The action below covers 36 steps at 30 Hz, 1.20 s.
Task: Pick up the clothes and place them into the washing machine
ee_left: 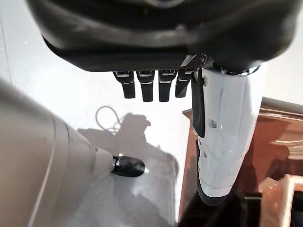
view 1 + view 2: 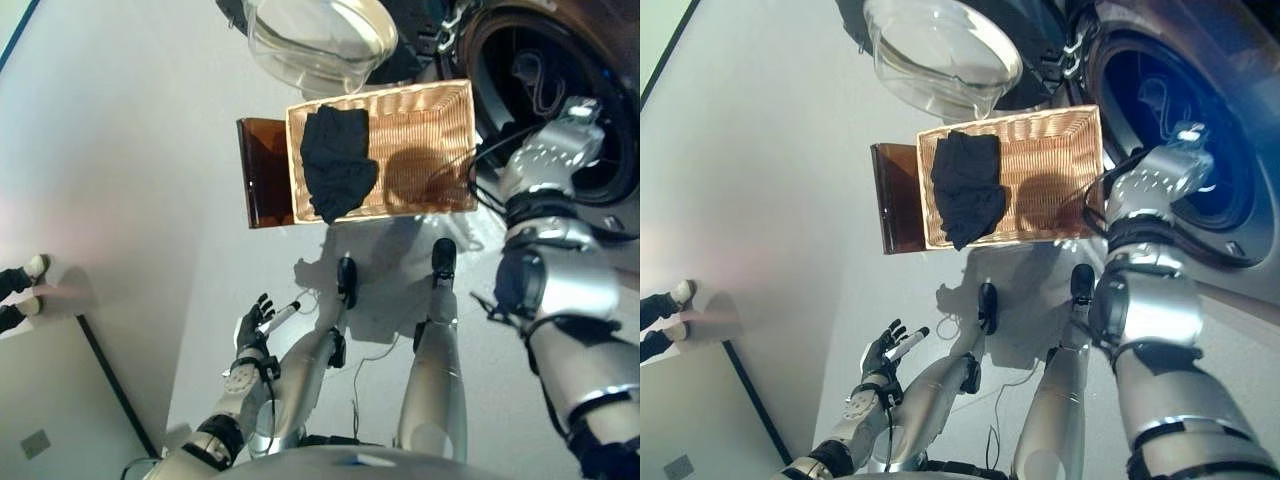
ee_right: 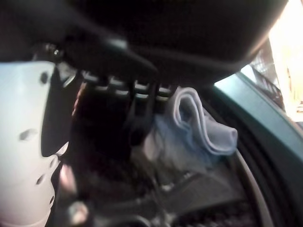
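- The right hand (image 2: pixel 1185 140) was up at the mouth of the dark round washing machine drum (image 2: pixel 1230 170), reaching in over the rim.
- Its own wrist view showed a pale blue folded cloth (image 3: pixel 203 127) just past the fingers (image 3: pixel 137 118), lying inside the drum. Whether those fingers were curled on the cloth or had let it go, I could not tell: they were too dark against the drum.
- One black crumpled garment (image 2: pixel 337 160) lay in the rectangular woven wicker basket (image 2: pixel 430 120), on the basket's left half, its long axis running from the near rim toward the far rim.
- The basket sat between the two arms, right beside the drum; the left hand was the nearer to the garment, which lay to the right hand's left and nearer the robot.
- The left hand (image 2: pixel 254 325) hung low over the pale floor, fingers straight and spread, holding nothing, well apart from the basket.
- Judgement: the next reach would call for the right arm to swing left, out of the drum.
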{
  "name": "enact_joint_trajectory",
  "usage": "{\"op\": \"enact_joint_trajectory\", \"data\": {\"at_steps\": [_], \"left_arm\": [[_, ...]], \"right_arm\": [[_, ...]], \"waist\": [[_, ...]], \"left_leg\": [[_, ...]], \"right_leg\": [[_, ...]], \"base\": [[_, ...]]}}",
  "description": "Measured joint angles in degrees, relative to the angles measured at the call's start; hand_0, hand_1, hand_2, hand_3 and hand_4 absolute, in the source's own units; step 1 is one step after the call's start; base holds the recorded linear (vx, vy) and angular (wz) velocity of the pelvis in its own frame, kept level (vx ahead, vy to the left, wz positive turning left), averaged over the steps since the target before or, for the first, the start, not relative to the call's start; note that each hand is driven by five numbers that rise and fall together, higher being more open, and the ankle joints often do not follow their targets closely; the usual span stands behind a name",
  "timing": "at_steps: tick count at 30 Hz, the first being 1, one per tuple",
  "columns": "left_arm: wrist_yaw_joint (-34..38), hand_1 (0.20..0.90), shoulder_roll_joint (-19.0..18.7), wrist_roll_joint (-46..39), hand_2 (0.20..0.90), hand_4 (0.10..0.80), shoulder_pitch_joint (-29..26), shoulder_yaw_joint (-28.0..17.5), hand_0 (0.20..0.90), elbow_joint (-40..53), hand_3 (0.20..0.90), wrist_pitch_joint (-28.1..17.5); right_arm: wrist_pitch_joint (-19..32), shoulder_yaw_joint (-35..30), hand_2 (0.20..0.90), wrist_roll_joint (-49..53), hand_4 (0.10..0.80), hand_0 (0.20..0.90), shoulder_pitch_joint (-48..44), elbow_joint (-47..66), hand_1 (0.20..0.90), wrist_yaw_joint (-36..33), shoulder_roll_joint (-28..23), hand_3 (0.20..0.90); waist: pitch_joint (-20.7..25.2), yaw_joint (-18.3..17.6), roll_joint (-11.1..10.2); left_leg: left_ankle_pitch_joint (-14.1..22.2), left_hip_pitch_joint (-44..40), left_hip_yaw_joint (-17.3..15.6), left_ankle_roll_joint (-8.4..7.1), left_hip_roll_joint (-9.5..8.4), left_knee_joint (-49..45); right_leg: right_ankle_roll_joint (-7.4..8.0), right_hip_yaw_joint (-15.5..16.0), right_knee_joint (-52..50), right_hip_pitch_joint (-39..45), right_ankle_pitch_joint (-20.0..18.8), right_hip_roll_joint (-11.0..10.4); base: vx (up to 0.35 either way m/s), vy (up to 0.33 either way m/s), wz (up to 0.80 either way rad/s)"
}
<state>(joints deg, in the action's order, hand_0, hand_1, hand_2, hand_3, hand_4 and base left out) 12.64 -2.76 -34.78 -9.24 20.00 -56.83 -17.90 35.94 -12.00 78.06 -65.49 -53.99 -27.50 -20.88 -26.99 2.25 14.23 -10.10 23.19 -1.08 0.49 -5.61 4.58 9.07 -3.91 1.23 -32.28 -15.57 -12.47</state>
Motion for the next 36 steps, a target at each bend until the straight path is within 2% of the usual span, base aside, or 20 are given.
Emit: {"op": "enact_joint_trajectory", "data": {"at_steps": [3,6,12,18,20,23,29,32,36], "left_arm": [[0.2,0.9,0.1,0.0,0.9,0.8,-0.2,-0.8,0.9,0.0,0.9,0.1],[0.7,0.9,0.1,0.0,0.9,0.8,-0.1,-1.3,0.9,0.0,0.9,0.1],[1.4,0.9,0.1,0.0,0.9,0.8,0.1,-1.7,0.9,-0.1,0.9,0.1],[2.3,0.9,0.1,0.1,0.9,0.8,0.2,-2.1,0.9,-0.1,0.9,0.1],[2.4,0.9,-0.3,0.1,0.9,0.8,0.3,-3.4,0.9,-0.1,0.9,0.0],[2.7,0.9,-0.3,0.2,0.9,0.8,0.4,-3.7,0.9,0.0,0.9,0.0],[3.8,0.9,-0.6,0.9,0.9,0.8,0.5,-4.4,0.9,0.1,0.9,-0.3],[4.0,0.9,-0.7,2.1,0.9,0.8,0.5,-6.0,0.9,0.7,0.9,-1.1],[4.0,0.9,-1.3,3.2,0.9,0.8,0.4,-6.2,0.9,0.9,0.9,-1.3]], "right_arm": [[-0.1,4.6,0.9,-3.8,0.8,0.9,3.0,5.3,0.9,-0.2,5.1,0.9],[-1.4,6.8,0.9,-6.3,0.8,0.9,4.7,6.1,0.9,-1.1,8.8,0.9],[-3.8,10.5,0.9,-11.6,0.8,0.9,8.4,6.2,0.9,-1.5,10.7,0.9],[-6.9,13.5,0.9,-17.6,0.8,0.9,10.2,6.3,0.9,-2.7,11.1,0.9],[-8.8,17.2,0.9,-23.7,0.8,0.9,11.7,8.6,0.9,-2.9,11.2,0.9],[-11.6,20.2,0.9,-30.2,0.8,0.9,12.4,9.5,0.9,-3.9,10.5,0.9],[-20.6,28.3,0.9,-52.2,0.8,0.9,13.4,10.1,0.9,-5.5,6.8,0.9],[-26.0,34.1,0.9,-68.4,0.8,0.9,13.3,9.9,0.9,-4.8,2.6,0.9],[-30.1,36.9,0.9,-81.1,0.8,0.9,11.3,7.4,0.9,-4.7,1.0,0.9]], "waist": [[0.0,-0.5,0.0],[-0.1,-0.6,-0.1],[-0.4,-0.8,-0.7],[-0.8,-1.2,-3.2],[-0.8,-1.1,-4.9],[-0.9,-1.2,-5.2],[-1.1,-0.8,-5.8],[-1.7,0.1,-6.6],[-2.0,0.3,-7.2]], "left_leg": [[0.0,0.0,0.0,-0.01,0.2,0.0],[-0.2,0.0,-0.2,-0.08,0.78,0.0],[-0.5,-0.1,-0.2,0.01,0.9,0.0],[-0.5,-1.4,0.3,0.08,1.4,0.0],[-0.5,-1.7,0.3,0.1,1.84,0.0],[-0.5,-2.0,0.9,0.06,2.07,0.0],[-0.6,-1.9,1.1,-0.08,2.46,0.0],[-0.7,-1.8,1.4,-0.17,2.87,0.0],[-0.7,-1.7,1.8,-0.18,2.99,0.0]], "right_leg": [[0.02,0.0,-0.3,-0.1,0.0,0.2],[-0.21,0.3,-1.0,-0.1,0.3,0.5],[-0.33,0.7,-1.2,0.0,0.4,0.5],[-0.35,1.7,-1.1,2.0,0.5,0.9],[-0.81,1.8,-1.1,2.1,0.8,1.3],[-0.88,2.4,-1.1,2.7,0.8,1.5],[-0.91,3.1,-1.1,3.0,0.9,1.7],[-0.94,3.4,-1.1,3.0,0.9,2.1],[-0.92,4.0,-1.0,3.2,0.9,2.1]], "base": [[-0.032,-0.005,0.0],[-0.03,-0.02,0.07],[-0.008,-0.003,0.02],[-0.004,-0.011,0.04],[-0.012,-0.023,-0.03],[-0.014,-0.025,0.07],[-0.01,-0.011,0.04],[-0.014,-0.018,0.03],[-0.015,-0.015,0.05]]}}
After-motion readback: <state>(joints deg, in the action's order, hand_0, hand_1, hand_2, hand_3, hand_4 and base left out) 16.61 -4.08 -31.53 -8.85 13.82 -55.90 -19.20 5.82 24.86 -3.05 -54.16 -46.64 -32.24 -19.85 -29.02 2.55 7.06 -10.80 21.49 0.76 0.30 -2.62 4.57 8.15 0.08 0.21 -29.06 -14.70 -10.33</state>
